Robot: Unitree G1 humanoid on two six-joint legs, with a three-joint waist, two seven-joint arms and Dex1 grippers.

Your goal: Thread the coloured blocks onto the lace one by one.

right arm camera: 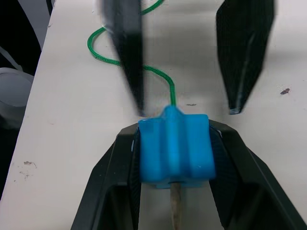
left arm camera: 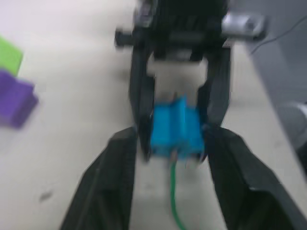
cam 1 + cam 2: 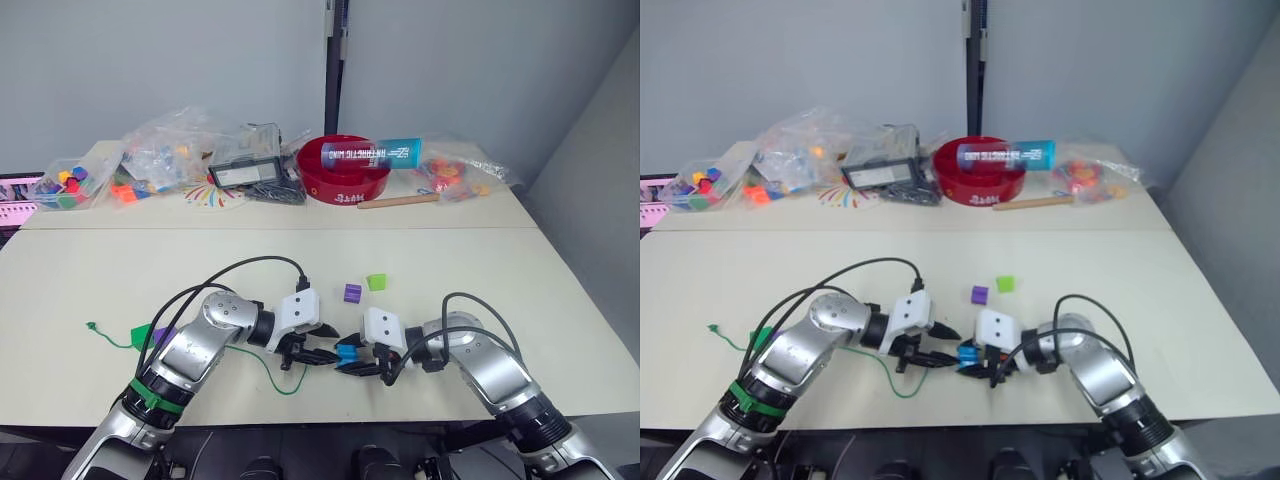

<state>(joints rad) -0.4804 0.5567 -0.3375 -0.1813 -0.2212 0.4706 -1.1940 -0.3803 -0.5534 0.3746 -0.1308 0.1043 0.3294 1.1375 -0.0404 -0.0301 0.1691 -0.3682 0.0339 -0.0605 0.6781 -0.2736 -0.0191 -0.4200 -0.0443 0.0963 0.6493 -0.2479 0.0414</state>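
Right pincer [image 1: 175,191] grips the blue block [image 1: 176,146], the lace [image 1: 165,79] already through it with its pale tip [image 1: 175,206] poking out; the left pincer [image 3: 315,348] hangs open just before it. Farther back, a purple block [image 3: 352,292] and lime block [image 3: 376,282] wait unthreaded on the counter [image 3: 480,270], so only their threading remains, I judge.

Bare tabletop [image 3: 500,270] lies open across the middle band and toward the right edge. Ahead of the two grippers, a purple block [image 3: 352,292] and a lime block [image 3: 376,282] sit close together. The green lace [image 3: 268,378] loops along the front edge toward the left. The far edge is crowded with toy bags [image 3: 150,160] and a red bowl [image 3: 345,175].
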